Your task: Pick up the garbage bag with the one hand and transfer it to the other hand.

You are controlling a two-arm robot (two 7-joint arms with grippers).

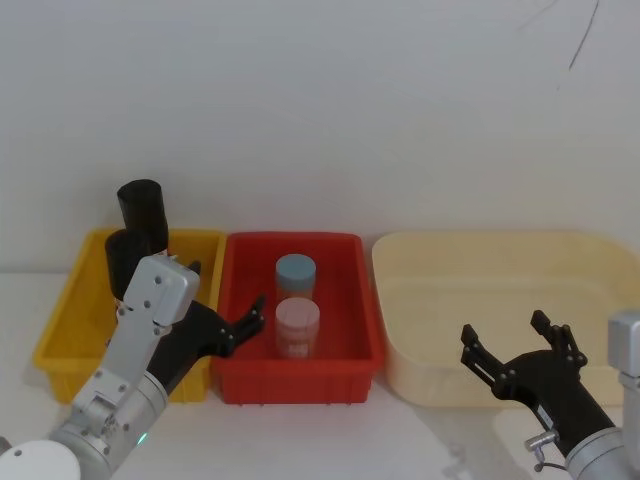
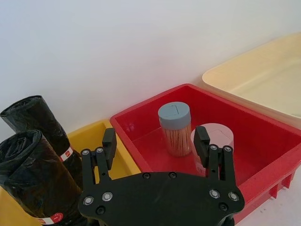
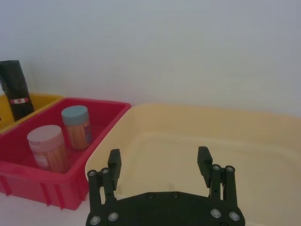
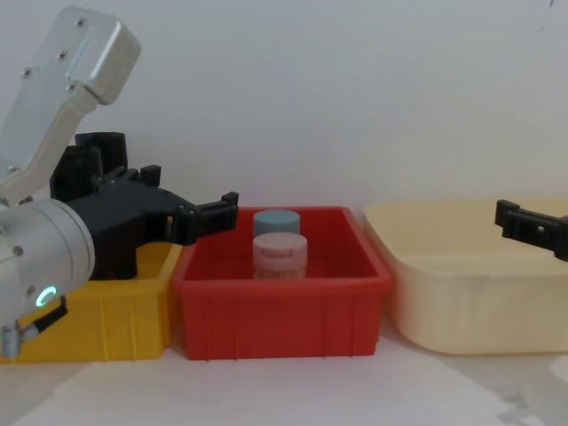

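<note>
Two black rolls of garbage bags stand upright in the yellow bin [image 1: 60, 335]: a taller one [image 1: 143, 210] at the back and a nearer one [image 1: 121, 262]. In the left wrist view both, the far one [image 2: 40, 122] and the near one [image 2: 35, 179], carry a white-and-red label band. My left gripper [image 1: 228, 292] [image 2: 155, 136] is open and empty, over the seam between the yellow and red bins, to the right of the rolls and apart from them. Above the cream tub's front wall, my right gripper [image 1: 505, 330] [image 3: 159, 154] is open and empty.
The red bin [image 1: 300, 382] in the middle holds a blue-lidded jar [image 1: 295, 272] and a pink-lidded jar [image 1: 297, 325]. A large cream tub [image 1: 450, 265] stands to the right. A white wall is close behind the bins.
</note>
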